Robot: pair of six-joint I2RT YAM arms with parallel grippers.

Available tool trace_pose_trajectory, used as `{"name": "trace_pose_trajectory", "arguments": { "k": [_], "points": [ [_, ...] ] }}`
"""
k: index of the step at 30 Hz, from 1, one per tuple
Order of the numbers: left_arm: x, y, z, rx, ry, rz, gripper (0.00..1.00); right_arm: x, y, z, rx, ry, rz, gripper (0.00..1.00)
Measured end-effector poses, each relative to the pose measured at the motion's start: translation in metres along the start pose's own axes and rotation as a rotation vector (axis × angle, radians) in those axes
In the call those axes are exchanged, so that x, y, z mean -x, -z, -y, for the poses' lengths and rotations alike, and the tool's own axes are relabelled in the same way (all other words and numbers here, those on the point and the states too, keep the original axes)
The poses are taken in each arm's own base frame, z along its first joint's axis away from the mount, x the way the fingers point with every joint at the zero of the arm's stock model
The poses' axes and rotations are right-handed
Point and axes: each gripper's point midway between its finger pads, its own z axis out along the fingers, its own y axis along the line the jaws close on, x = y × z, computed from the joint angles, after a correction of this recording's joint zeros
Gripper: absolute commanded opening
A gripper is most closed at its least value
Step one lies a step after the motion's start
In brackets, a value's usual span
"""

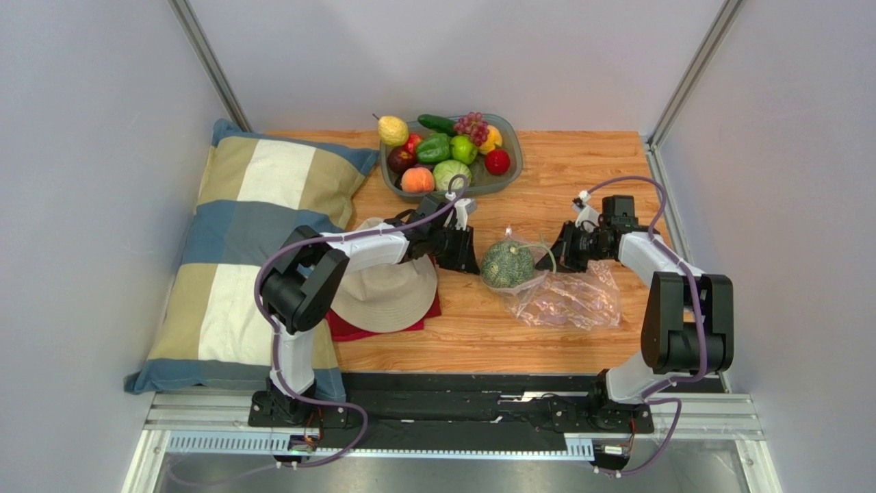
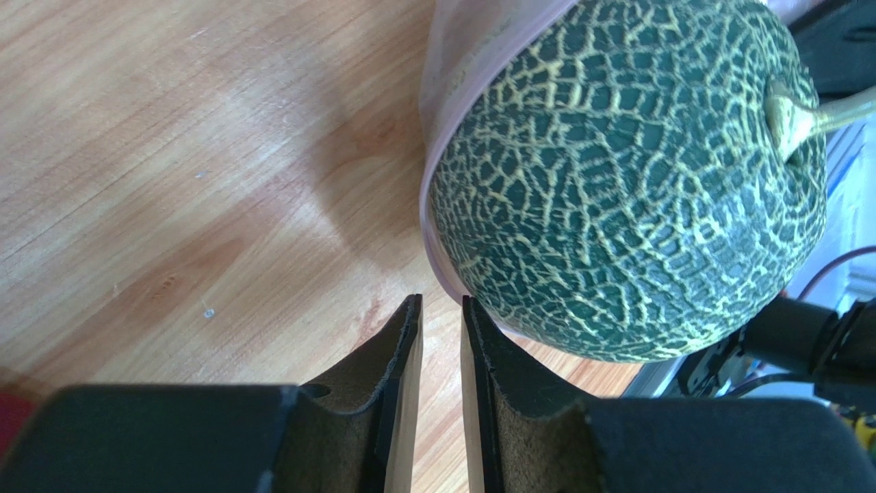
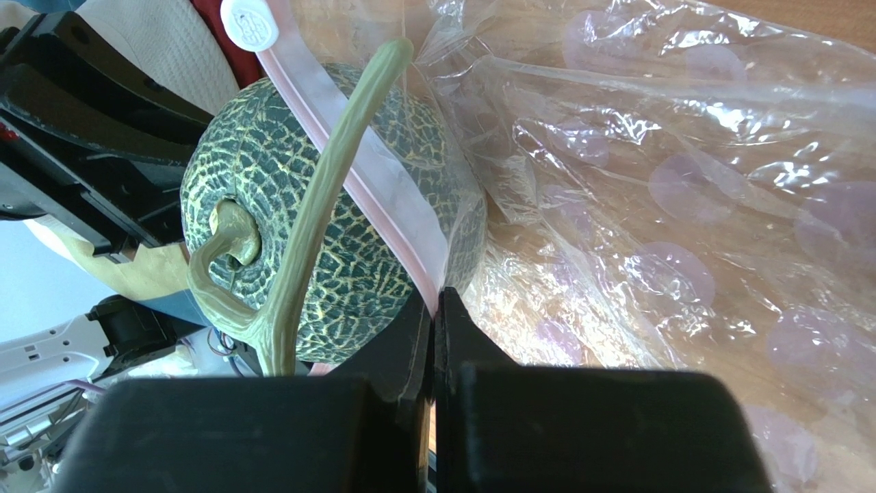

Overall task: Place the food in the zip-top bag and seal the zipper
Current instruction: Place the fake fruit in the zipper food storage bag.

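The green netted melon [image 1: 508,264] sits in the mouth of the clear zip-top bag [image 1: 576,298], which lies on the wooden table. In the right wrist view the pink zipper [image 3: 360,175] runs across the melon [image 3: 308,236], and my right gripper [image 3: 437,298] is shut on that strip at the bag [image 3: 668,185] mouth. My left gripper [image 2: 442,300] is empty, its jaws only narrowly apart, just left of the melon [image 2: 627,175] and the bag's pink edge [image 2: 442,154]. From above, the left gripper [image 1: 475,252] and right gripper [image 1: 560,252] flank the melon.
A grey bowl [image 1: 511,175] at the back holds the other food [image 1: 442,149]. A beige hat [image 1: 386,293] on a red cloth [image 1: 360,327] lies under the left arm. A checked pillow [image 1: 247,247] fills the left side.
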Motion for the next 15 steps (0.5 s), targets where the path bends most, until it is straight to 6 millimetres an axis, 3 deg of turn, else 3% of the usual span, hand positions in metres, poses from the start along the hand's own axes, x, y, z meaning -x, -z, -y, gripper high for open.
{"name": "trace_pose_trajectory", "arguments": {
  "k": [7,15],
  "points": [
    [0.004,-0.003,-0.003,-0.011,0.038,0.016,0.28,0.000,0.000,0.000,0.002,-0.001,-0.002,0.00],
    [-0.005,-0.016,-0.010,-0.014,0.090,-0.012,0.27,-0.001,-0.003,0.003,0.000,-0.015,-0.011,0.00]
  ]
}}
